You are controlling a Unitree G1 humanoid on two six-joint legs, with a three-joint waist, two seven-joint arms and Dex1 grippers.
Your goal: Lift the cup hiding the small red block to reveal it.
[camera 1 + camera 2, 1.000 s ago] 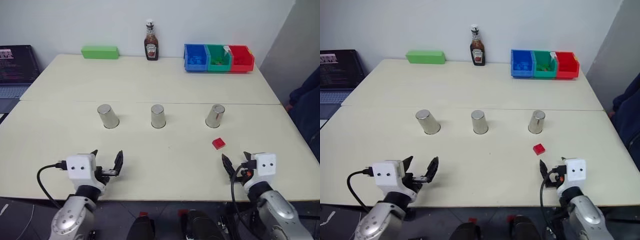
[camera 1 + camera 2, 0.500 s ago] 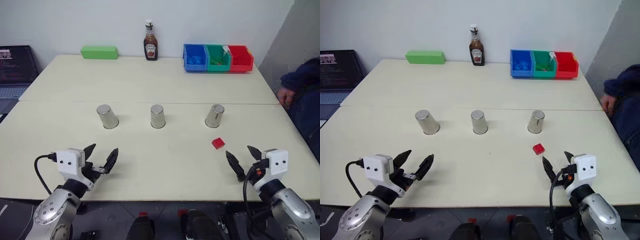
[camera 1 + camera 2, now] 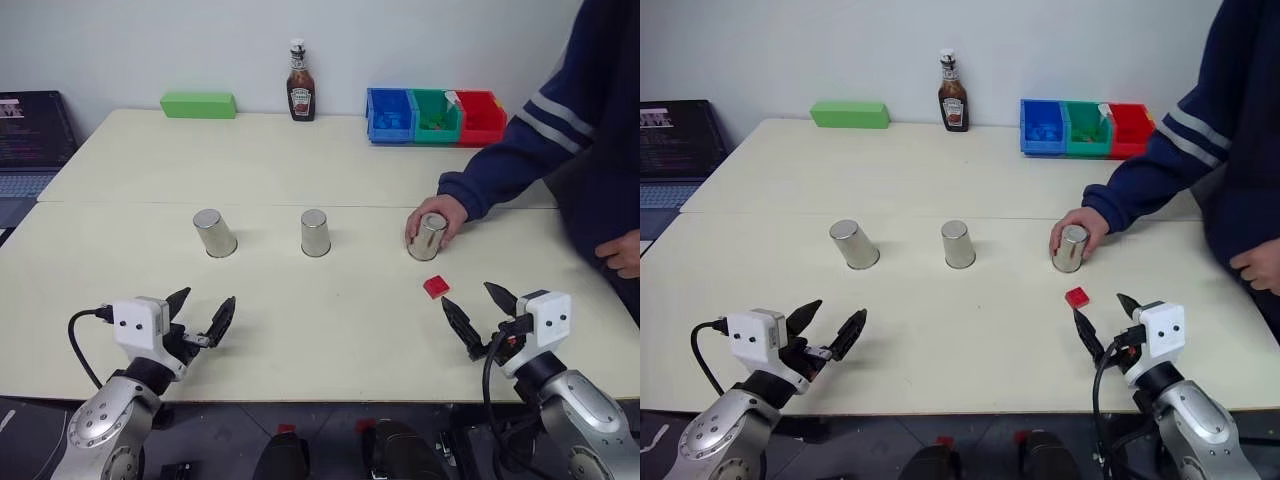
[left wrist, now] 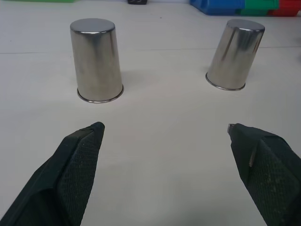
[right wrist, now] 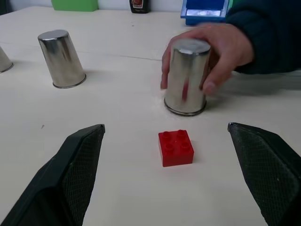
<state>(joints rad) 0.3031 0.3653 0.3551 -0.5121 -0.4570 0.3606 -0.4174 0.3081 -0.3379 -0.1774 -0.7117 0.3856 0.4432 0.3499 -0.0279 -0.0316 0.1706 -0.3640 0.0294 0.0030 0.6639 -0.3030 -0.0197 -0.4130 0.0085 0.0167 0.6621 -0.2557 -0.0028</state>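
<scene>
Three alike silver cups stand upside down in a row: left cup, middle cup, right cup. A person's hand is wrapped around the right cup. The small red block lies uncovered on the table just in front of that cup, also seen as block. My right gripper is open, low over the table's front edge, just short of the block. At the front left my left gripper is open and empty, facing the left cup and middle cup.
A ketchup bottle, a green box and blue, green and red bins line the far edge. A laptop sits far left. The person's dark blue sleeve reaches in from the right.
A person has reached in from the right and put a hand around the right cup. My right gripper has risen slightly. Cups and block stay in place.
</scene>
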